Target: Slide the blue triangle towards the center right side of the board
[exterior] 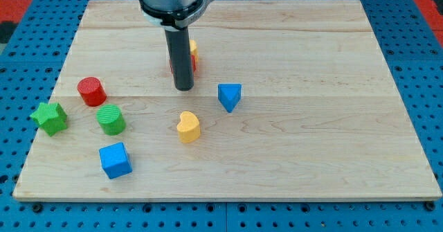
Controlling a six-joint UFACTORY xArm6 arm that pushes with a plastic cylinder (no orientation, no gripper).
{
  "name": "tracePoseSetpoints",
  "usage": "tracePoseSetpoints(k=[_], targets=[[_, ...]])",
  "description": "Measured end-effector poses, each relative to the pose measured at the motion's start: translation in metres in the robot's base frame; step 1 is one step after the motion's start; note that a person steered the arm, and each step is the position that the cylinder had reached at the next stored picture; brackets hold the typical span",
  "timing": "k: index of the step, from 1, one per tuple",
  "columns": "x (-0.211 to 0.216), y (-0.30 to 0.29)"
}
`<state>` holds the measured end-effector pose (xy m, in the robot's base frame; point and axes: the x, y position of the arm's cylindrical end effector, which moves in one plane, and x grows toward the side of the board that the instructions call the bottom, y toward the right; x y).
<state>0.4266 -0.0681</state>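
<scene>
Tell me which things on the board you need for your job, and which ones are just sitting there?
Needed:
- blue triangle
- my tip, just to the view's left of the triangle, not touching
- board

Just sitting there:
- yellow heart
- blue cube
- green cylinder
- green star
- red cylinder
- red and yellow blocks, mostly hidden behind my rod
</scene>
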Motion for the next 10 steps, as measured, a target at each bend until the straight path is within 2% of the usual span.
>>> tracePoseSetpoints(k=[2, 3, 4, 5, 8, 10], targets=[[0.020, -0.018], [0.020, 0.004], [0.045, 0.069], [0.015, 0.108], [-0.028, 0.077], [-0.027, 0.168]])
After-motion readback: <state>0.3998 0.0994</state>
